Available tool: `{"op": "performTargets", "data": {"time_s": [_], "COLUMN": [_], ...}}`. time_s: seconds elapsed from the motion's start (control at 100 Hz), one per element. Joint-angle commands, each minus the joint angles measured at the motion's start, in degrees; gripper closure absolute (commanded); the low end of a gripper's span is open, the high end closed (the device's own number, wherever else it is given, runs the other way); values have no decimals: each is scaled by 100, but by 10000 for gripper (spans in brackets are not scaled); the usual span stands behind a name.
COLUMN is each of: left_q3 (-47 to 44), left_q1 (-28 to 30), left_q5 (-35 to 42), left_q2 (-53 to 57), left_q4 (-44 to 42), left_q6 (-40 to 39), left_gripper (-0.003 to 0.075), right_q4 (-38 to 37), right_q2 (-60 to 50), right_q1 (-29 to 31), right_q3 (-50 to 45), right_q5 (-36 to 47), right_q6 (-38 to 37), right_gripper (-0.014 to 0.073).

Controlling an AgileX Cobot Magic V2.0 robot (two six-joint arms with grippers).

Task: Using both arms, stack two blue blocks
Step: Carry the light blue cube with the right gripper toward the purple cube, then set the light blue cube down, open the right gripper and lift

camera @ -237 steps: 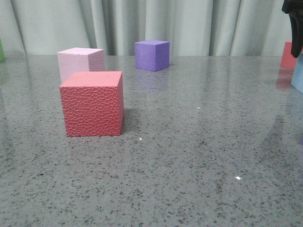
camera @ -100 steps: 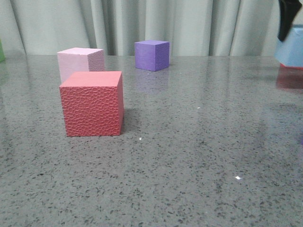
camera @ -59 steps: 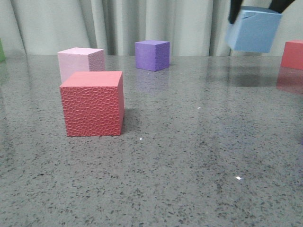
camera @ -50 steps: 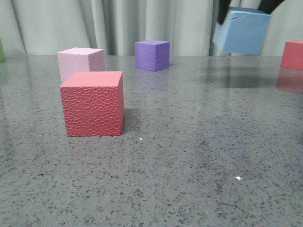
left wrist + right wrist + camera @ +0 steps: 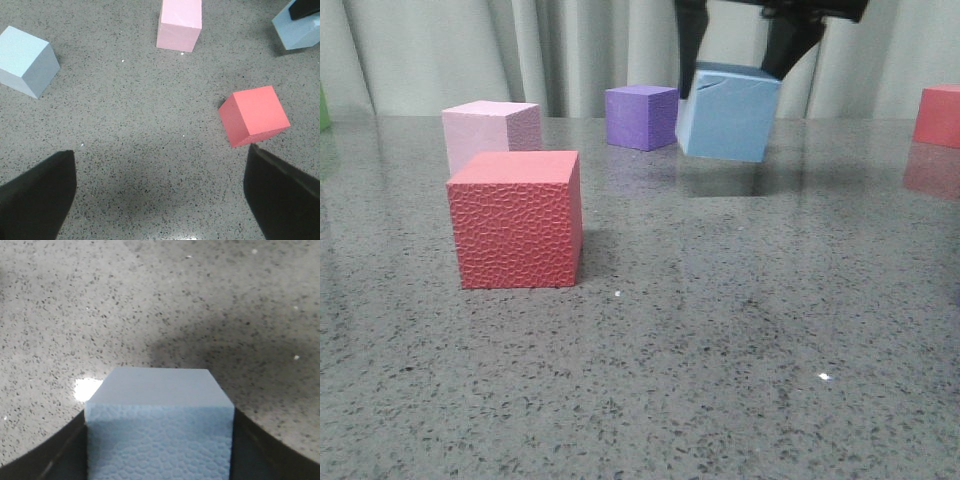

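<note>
One pale blue block (image 5: 730,115) hangs a little above the table at the back centre, a thin crack near its top left corner. My right gripper (image 5: 735,68) is shut on it from above, one dark finger on each side. The right wrist view shows this block (image 5: 160,425) filling the gap of the right gripper (image 5: 159,440). The second blue block (image 5: 25,67) shows only in the left wrist view, resting on the table by itself. My left gripper (image 5: 160,200) hovers open over bare table with nothing between its fingers. The held block (image 5: 300,27) also sits at that view's corner.
A textured red cube (image 5: 515,220) stands front left with a pink cube (image 5: 490,130) just behind it. A purple cube (image 5: 640,117) sits at the back, close beside the held block. Another red cube (image 5: 940,115) is at the far right edge. Grey curtain backs the table.
My right gripper has lifted the blue block from the far right edge, carried it left across the back of the table and lowered it beside the purple cube.
</note>
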State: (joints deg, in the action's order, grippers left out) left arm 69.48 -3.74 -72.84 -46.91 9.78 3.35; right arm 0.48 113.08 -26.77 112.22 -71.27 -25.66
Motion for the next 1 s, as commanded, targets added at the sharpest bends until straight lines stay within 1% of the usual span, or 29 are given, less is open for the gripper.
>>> {"op": "performTargets", "data": {"time_s": [0.0,0.54,0.63,0.8,0.99], "left_q3": [175,175,175,175,175], "left_q1": [-42,-42,-42,-42,-42], "left_q5": [-19,-19,-19,-19,-19], "left_q2": [-17,-17,-17,-17,-17], "left_q4": [131,131,131,131,131], "left_q6": [-31,-31,-31,-31,-31], "left_gripper": [80,80,80,80,80], "right_q4": [-150,-188,-188,-188,-142], "right_q2": [-229,8,8,8,8], "right_q1": [-56,-65,-65,-65,-65], "right_q3": [243,250,250,250,250], "right_q5": [-1,-85,-86,-80,-55], "right_q6": [-110,-216,-216,-216,-211], "right_gripper": [220,216,183,79,-9]}}
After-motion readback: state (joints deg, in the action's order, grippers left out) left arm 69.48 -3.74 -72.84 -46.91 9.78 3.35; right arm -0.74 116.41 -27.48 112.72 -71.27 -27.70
